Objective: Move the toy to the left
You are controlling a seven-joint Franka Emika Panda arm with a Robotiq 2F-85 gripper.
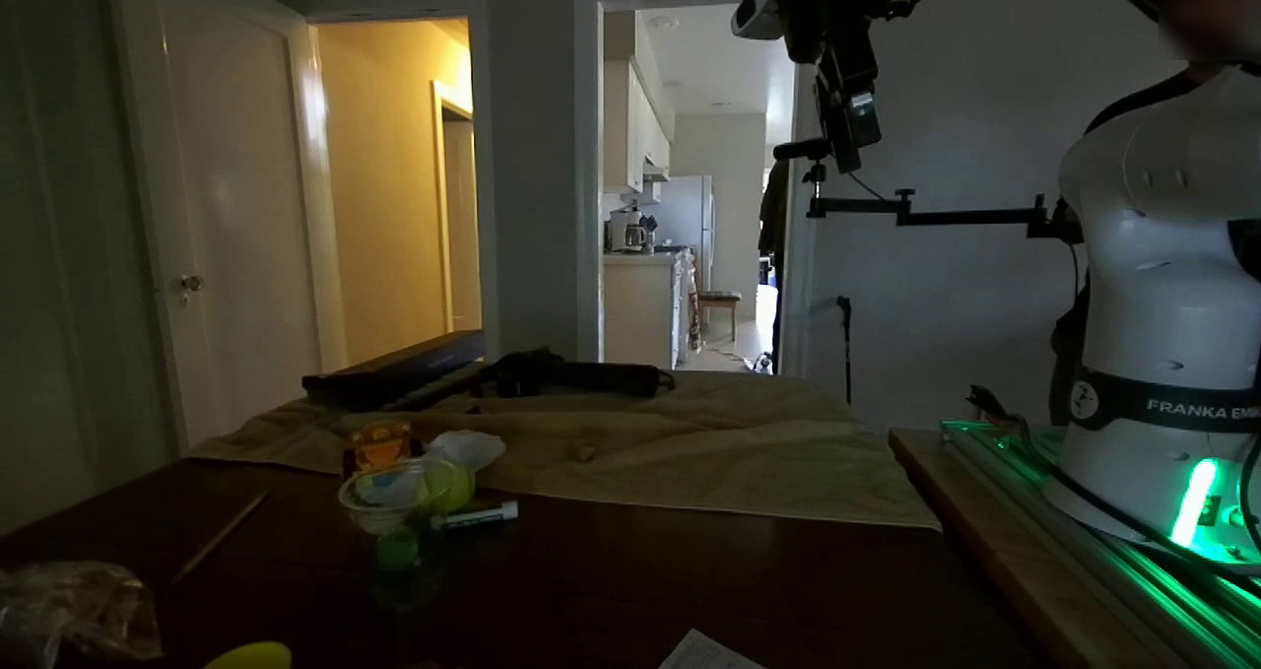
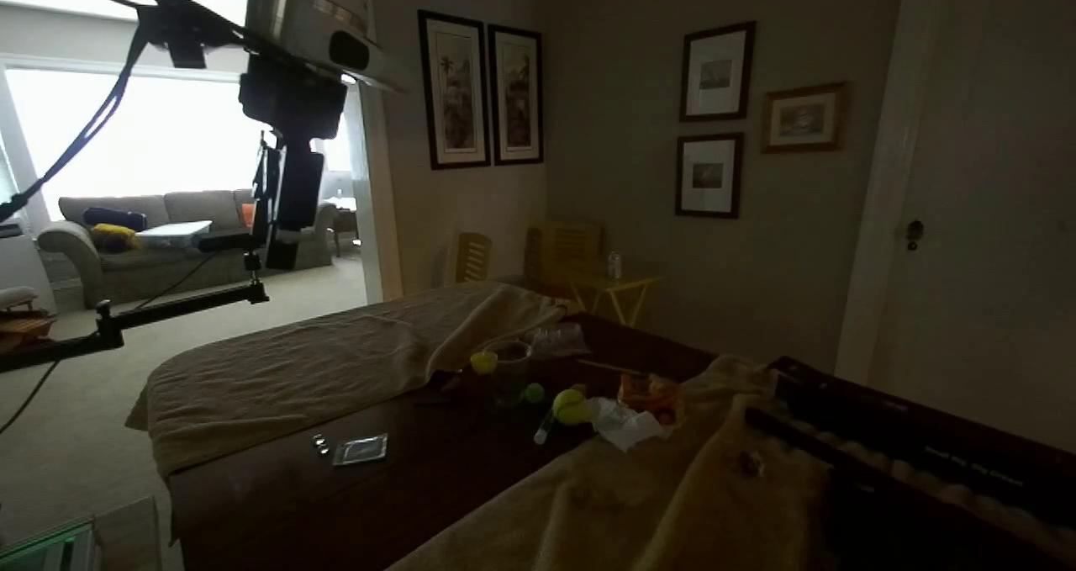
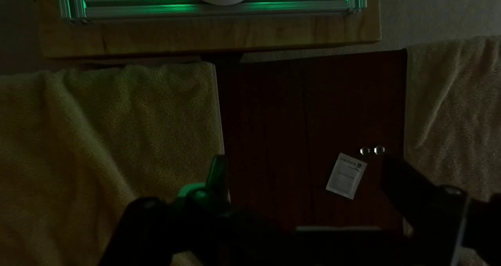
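The orange toy appears to be the squat orange thing with paler patches at the far end of the clutter, by the towel's edge. It also shows in an exterior view, next to white crumpled paper. The light is too dim to make out its layers. It is out of the wrist view. My gripper hangs high above the table on the robot's side, well away from the toy, as seen in both exterior views. In the wrist view its two fingers stand wide apart with nothing between them.
Near the toy are crumpled paper, a tennis ball, a marker, a clear cup and a small green ball. A flat packet lies nearer the robot. Towels and a long black box border the clutter.
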